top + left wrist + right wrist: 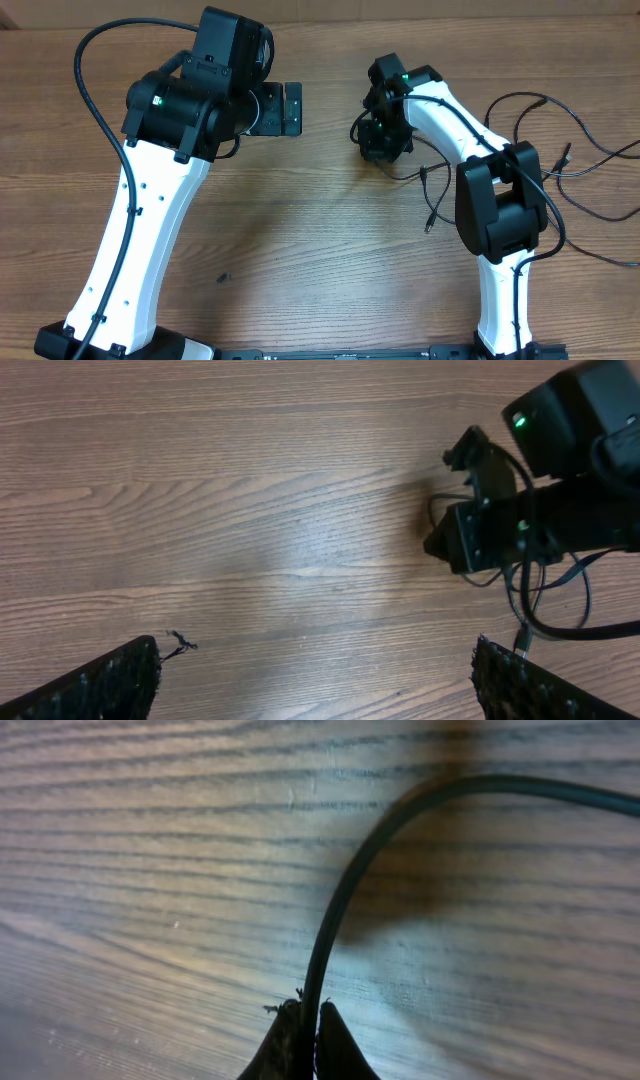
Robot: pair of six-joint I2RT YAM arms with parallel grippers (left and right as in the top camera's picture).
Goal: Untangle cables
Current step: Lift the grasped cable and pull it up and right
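Left gripper (pixel 285 108): wide open with nothing between the fingers. It hangs over bare wood towards the far side of the table (pixel 330 260), and its wrist view shows the two dark fingertips (pixel 110 680) low in the corners, plus a tiny black fleck on the wood beside the left one.
Right gripper (pixel 380 140): tipped down at the table, just across from the left one and not touching it. The fingers are pinched right together on a cable (pixel 345 890).
That cable: a thin black cord that comes up out of the closed tips, bends in a curve and runs off to the right, lying close over the wood.
Rest of the cables (pixel 545 99): loose black loops with small plugs on the ends, spread over the right side of the table around and behind the right arm. Some strands cross each other.
Which strand is the pinched one: can't tell from overhead, the gripper covers that spot.
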